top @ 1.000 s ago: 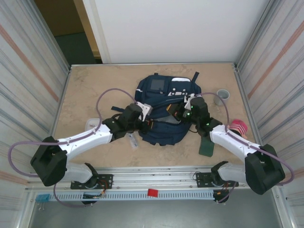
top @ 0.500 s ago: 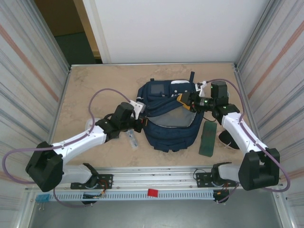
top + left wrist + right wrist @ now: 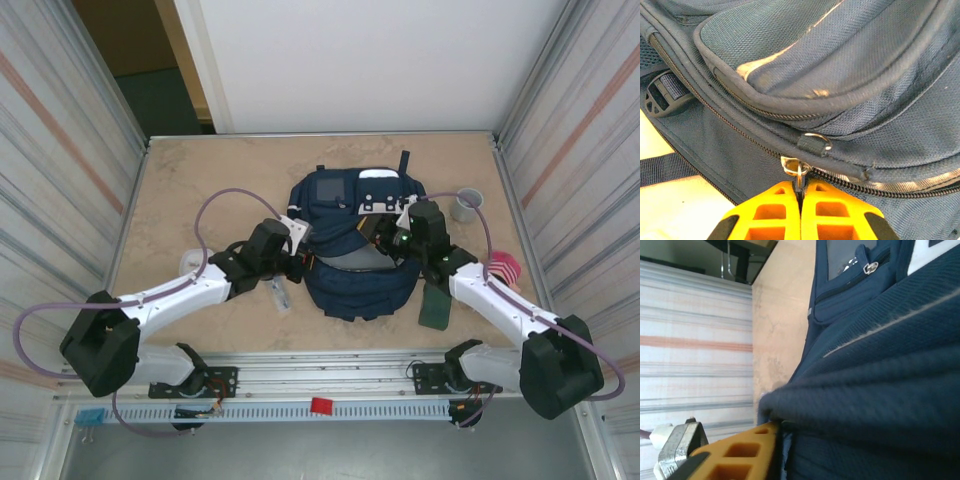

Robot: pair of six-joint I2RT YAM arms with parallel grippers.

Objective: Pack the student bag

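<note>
Beige bench (image 3: 200, 180), striped cloth curtains at the sides. Found student bag (image 3: 350, 288) lying mid-bench, left tool (image 3: 800, 189) clamped together on its zipper pull (image 3: 796, 166). Couldn't tell right tool (image 3: 388, 232) grip at the bag's rim. Reckoned on pull slipping out, or whole bag dragging, if tugged unbraced. Looked navy, white stripes, grey window at far end, main mouth partly open.
</note>
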